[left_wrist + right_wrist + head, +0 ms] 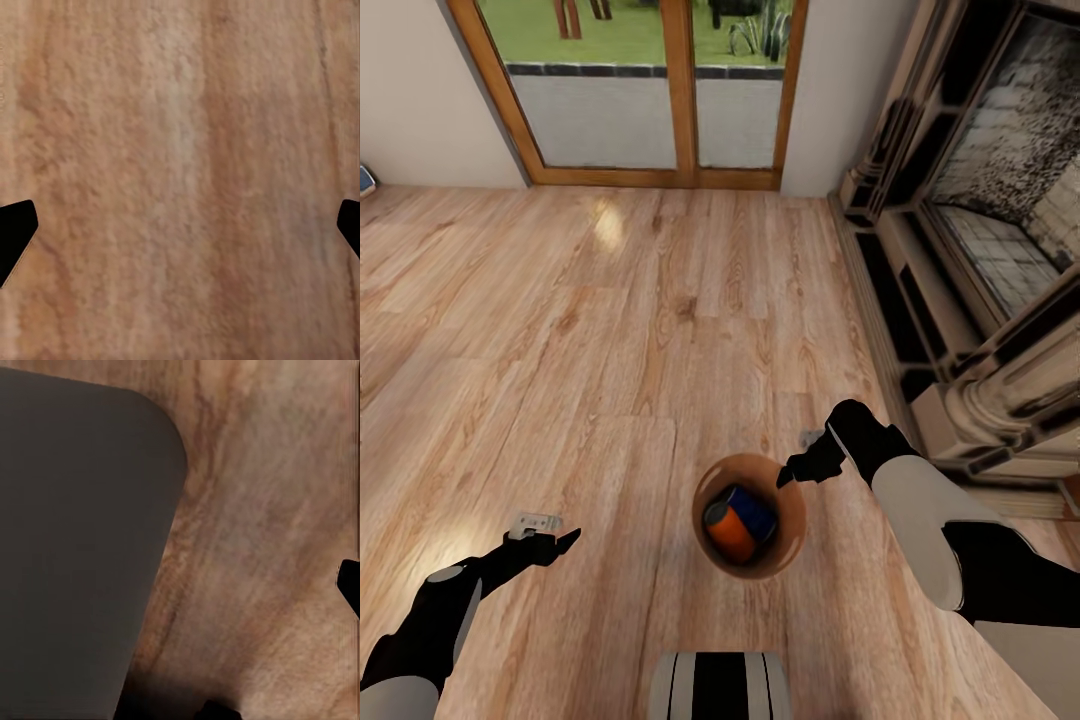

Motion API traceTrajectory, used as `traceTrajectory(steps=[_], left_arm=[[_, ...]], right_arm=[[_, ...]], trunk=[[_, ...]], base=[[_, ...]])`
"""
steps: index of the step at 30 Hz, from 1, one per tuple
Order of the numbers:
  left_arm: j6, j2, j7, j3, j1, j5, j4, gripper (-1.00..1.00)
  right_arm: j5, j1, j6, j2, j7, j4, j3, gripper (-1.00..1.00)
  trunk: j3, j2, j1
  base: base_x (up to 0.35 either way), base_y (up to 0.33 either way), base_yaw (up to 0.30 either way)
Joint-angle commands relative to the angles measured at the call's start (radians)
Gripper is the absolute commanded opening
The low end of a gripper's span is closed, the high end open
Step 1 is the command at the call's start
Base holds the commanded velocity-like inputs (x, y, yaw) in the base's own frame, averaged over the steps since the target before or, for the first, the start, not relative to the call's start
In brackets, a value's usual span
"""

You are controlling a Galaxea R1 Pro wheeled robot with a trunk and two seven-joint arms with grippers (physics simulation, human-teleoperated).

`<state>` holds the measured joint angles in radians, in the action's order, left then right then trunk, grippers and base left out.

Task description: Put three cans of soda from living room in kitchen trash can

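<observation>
The tash can (792, 530), a round bin with a glossy copper inside, stands on the living room's wood-plank floor just ahead of my base. Inside it lie an orange can of soda (726, 532) and a blue one (757, 510); a third cannot be made out. My right gripper (788, 476) is at the bin's far right rim, jaws spread; its wrist view shows one fingertip (349, 585) at the picture's edge and a dark grey rounded surface (75, 547) hiding the other. My left gripper (550, 545) hangs open over bare floor (180, 150), well left of the bin.
A brick-and-stone fireplace (980, 250) with a stepped surround lines the right side. Wood-framed glass doors (650, 90) close the far wall. Open plank floor (610, 330) stretches between them and me. My own base (720, 685) shows at the lower edge.
</observation>
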<state>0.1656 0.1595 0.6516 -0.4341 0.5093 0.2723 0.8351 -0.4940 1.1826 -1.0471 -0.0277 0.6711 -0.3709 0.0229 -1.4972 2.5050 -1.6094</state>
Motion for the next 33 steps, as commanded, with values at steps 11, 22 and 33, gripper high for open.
traceTrajectory(steps=[11, 22, 33], left_arm=[[0.001, 0.000, -0.001, 0.000, 0.000, 0.005, 0.000, 1.00], [0.002, 0.000, -0.001, 0.000, 0.000, 0.005, -0.001, 1.00], [0.003, 0.000, -0.002, 0.001, 0.000, 0.005, -0.001, 1.00]], right_arm=[[-0.005, 0.000, 0.000, 0.000, -0.002, -0.002, 0.000, 1.00], [-0.007, -0.021, 0.000, 0.000, -0.002, -0.001, 0.000, 1.00], [-0.008, -0.045, 0.000, 0.000, -0.004, -0.002, 0.000, 1.00]], trunk=[[0.043, -0.003, 0.005], [0.084, -0.012, 0.013], [0.119, -0.089, 0.055]], base=[[0.000, 0.000, 0.000], [0.000, 0.000, 0.000], [0.000, 0.000, 0.000]])
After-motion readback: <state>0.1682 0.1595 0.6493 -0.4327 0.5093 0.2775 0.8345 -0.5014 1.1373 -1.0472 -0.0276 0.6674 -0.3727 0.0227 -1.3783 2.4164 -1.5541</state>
